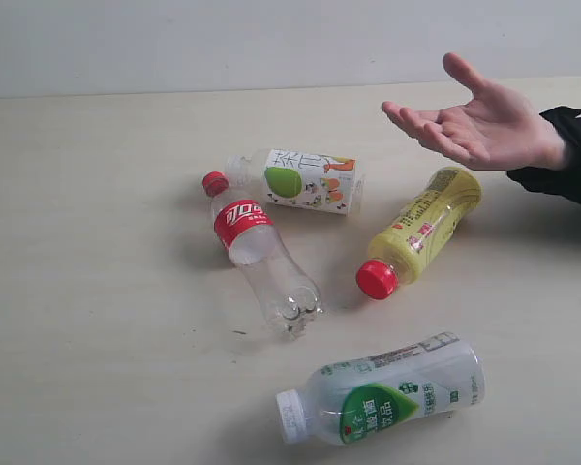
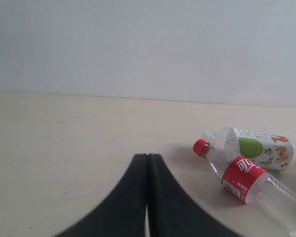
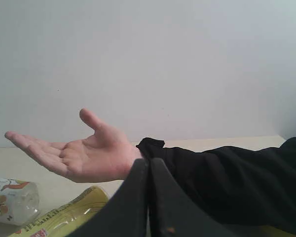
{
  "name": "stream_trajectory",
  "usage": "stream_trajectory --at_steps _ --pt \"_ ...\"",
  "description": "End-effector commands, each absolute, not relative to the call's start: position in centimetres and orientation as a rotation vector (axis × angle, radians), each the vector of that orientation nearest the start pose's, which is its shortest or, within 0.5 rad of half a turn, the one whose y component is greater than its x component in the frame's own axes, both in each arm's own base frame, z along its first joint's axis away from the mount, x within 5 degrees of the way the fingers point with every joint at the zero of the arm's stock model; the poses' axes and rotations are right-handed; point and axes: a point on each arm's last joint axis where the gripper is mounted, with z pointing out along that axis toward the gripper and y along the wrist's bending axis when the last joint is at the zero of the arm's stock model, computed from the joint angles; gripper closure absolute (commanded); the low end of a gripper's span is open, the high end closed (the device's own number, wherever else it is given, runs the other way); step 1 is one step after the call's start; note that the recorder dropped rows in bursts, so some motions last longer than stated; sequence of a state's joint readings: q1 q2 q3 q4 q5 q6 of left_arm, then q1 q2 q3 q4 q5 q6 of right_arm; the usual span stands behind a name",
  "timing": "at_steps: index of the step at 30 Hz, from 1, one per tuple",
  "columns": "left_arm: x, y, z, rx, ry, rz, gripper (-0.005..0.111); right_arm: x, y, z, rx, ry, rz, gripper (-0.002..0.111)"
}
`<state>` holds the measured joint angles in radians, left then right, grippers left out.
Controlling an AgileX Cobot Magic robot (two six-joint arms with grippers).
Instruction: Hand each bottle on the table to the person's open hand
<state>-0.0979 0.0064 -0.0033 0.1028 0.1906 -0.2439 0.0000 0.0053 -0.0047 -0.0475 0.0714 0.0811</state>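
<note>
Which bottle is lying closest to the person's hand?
The yellow bottle with the red cap. Its bottom end lies just beside the open hand, while the clear bottle, the apple bottle and the white-green bottle lie farther away.

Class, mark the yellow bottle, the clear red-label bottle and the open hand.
yellow bottle [image 1: 424,229], exterior view, on its label.
clear red-label bottle [image 1: 259,254], exterior view, clear body below label.
open hand [image 1: 488,132], exterior view, on the palm.

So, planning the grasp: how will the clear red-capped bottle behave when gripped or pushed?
The clear bottle looks empty, so probably light and easily squashed. Lying on its side on the table, it may roll if nudged.
</note>
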Motion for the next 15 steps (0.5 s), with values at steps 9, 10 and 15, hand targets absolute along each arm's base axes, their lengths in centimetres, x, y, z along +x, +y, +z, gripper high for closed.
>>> stream_trajectory --at_steps 9,10,15 --pt "5.6 -0.4 19.6 -0.049 1.67 -0.174 0.107 5.6 -0.1 20.7 0.03 1.55 0.016 0.108" --pt "5.6 -0.4 19.6 -0.049 1.67 -0.174 0.107 5.6 -0.1 20.7 0.03 1.55 0.016 0.108" --pt "5.6 -0.4 19.6 -0.049 1.67 -0.174 0.107 5.5 0.0 22.3 0.083 1.377 0.094 0.108"
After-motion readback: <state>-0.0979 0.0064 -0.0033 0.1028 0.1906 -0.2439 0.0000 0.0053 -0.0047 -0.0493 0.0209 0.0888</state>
